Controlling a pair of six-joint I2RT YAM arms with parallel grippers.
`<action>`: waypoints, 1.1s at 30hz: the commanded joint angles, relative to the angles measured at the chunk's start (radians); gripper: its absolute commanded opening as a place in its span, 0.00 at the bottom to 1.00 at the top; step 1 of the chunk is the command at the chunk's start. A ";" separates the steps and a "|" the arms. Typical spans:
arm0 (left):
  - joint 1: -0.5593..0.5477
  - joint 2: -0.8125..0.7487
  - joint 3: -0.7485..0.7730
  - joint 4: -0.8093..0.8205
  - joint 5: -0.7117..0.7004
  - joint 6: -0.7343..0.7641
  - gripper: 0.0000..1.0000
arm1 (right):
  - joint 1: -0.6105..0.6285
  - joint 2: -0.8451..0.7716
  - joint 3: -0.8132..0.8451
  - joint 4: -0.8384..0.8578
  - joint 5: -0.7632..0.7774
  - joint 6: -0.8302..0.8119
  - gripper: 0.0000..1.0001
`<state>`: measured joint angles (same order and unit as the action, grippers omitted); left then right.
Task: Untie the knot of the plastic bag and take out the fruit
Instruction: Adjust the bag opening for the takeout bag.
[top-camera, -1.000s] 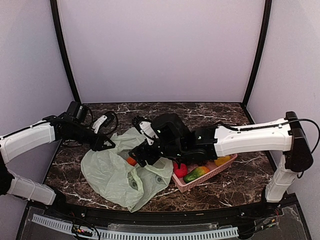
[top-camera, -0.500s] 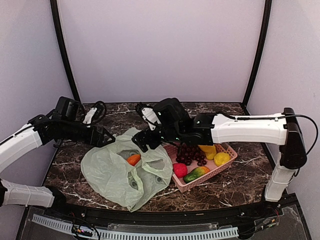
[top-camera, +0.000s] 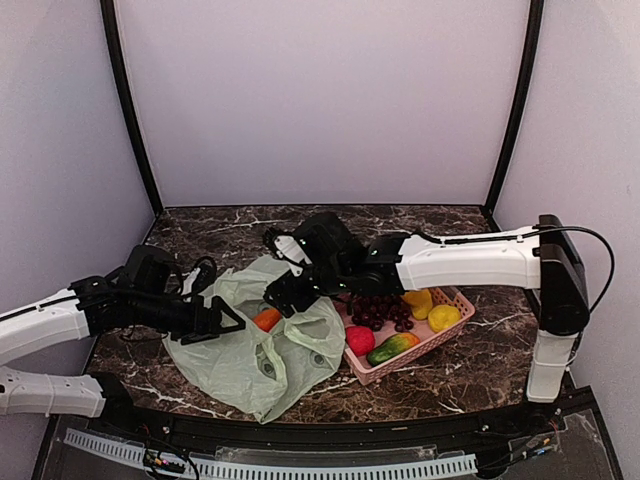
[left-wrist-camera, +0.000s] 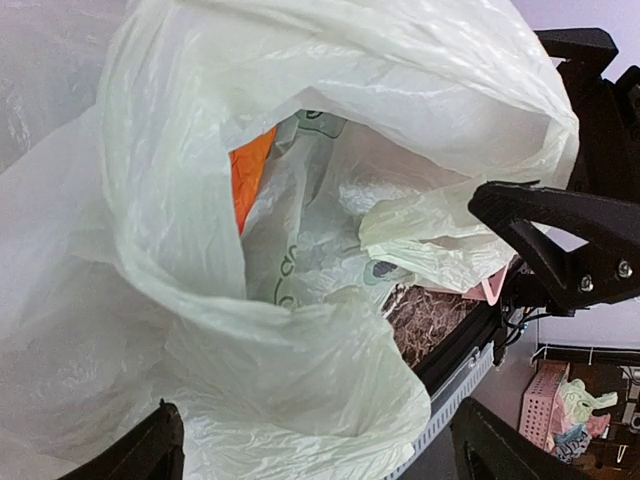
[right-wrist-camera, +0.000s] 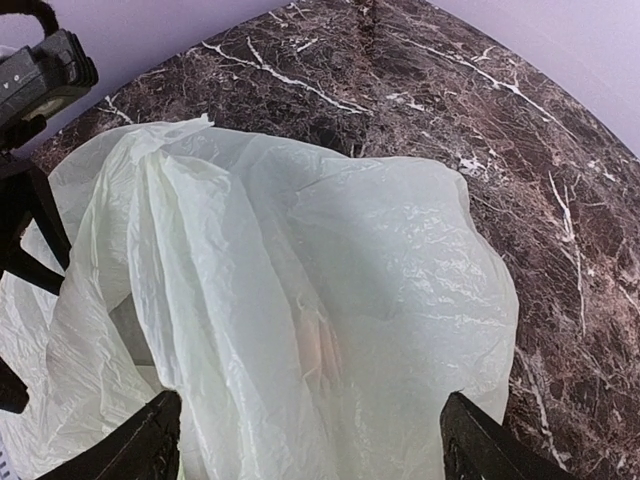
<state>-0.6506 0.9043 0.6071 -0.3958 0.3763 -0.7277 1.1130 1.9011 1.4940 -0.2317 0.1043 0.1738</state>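
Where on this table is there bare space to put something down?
Bare table lies along the back wall, and at the front right, beside the pink basket. The middle is crowded: plastic bag, left gripper and right gripper.

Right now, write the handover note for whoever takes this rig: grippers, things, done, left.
Left gripper: open, over the left side of the thin pale green plastic bag.
Right gripper: open, above the bag's far side.
Done: knot undone, bag mouth gaping; the other toy fruits lie in the pink slotted plastic basket.
Left: one orange fruit shows inside the bag; take it out.
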 joint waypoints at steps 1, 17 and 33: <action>-0.011 0.035 -0.015 0.086 -0.008 -0.047 0.94 | -0.008 0.012 0.028 0.021 -0.003 0.019 0.86; -0.011 0.158 0.005 -0.037 -0.193 0.126 0.19 | -0.064 -0.047 -0.075 0.035 0.071 0.084 0.19; 0.157 0.175 0.129 -0.153 -0.282 0.441 0.13 | -0.139 -0.121 -0.162 0.069 0.058 0.097 0.00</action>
<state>-0.5144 1.0603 0.7010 -0.4736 0.0845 -0.3851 1.0115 1.8172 1.3468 -0.1726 0.1524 0.2710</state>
